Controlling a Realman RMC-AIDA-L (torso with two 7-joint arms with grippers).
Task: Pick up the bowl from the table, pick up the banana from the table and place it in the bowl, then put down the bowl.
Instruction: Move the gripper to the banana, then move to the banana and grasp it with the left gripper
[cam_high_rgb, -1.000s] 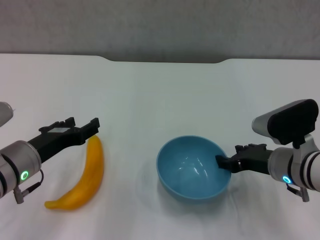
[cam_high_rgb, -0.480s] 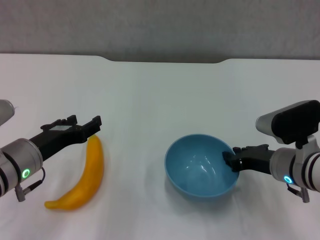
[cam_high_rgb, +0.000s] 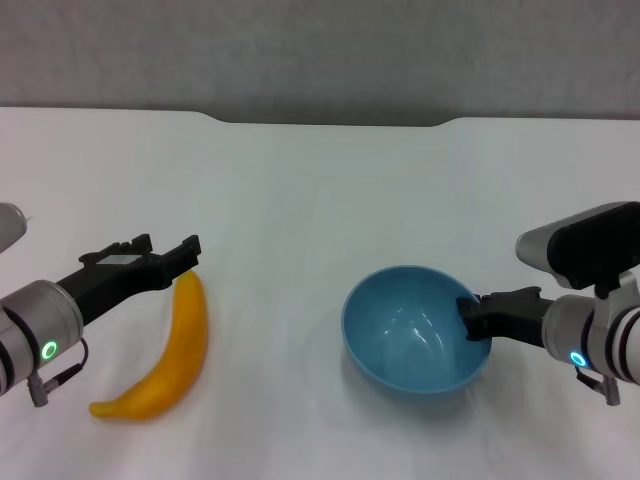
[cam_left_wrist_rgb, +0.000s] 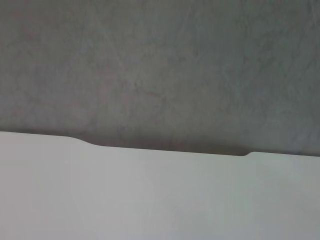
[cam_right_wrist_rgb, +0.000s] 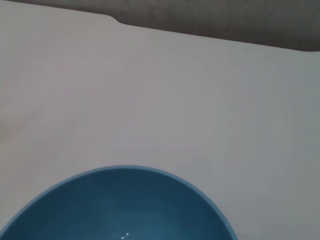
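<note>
- Grey wall is seen behind a plain white bench (cam_high_rgb: 320, 200), whose far edge carries a shallow notch; nothing else is observed on the surface apart from the two task items.
- The bowl (cam_high_rgb: 415, 330), light blue and glossy, is located at the robot's right side of the bench. Its rim at the right is being gripped by the right pincer (cam_high_rgb: 472, 318), which is still closing on that rim, one finger appearing inside and the other presumably outside, hidden by the wall.
- A rim grip is judged to have been chosen so that the interior is left open to receive the fruit.
- Whether the bowl is clear of the bench cannot be told; it appears level. In the right wrist view only the far part of the bowl (cam_right_wrist_rgb: 120, 205) is shown, and it is empty.
- The banana (cam_high_rgb: 175, 350) lies flat on the bench at the robot's left, well apart from the bowl, not yet grasped.
- The left pincer (cam_high_rgb: 190, 252) is held at the banana's far end, just beside its tip; its fingers stand apart.
- The left wrist view shows only bench and wall.
- Risk judged: a one-sided rim hold may let the bowl tilt when loaded.
</note>
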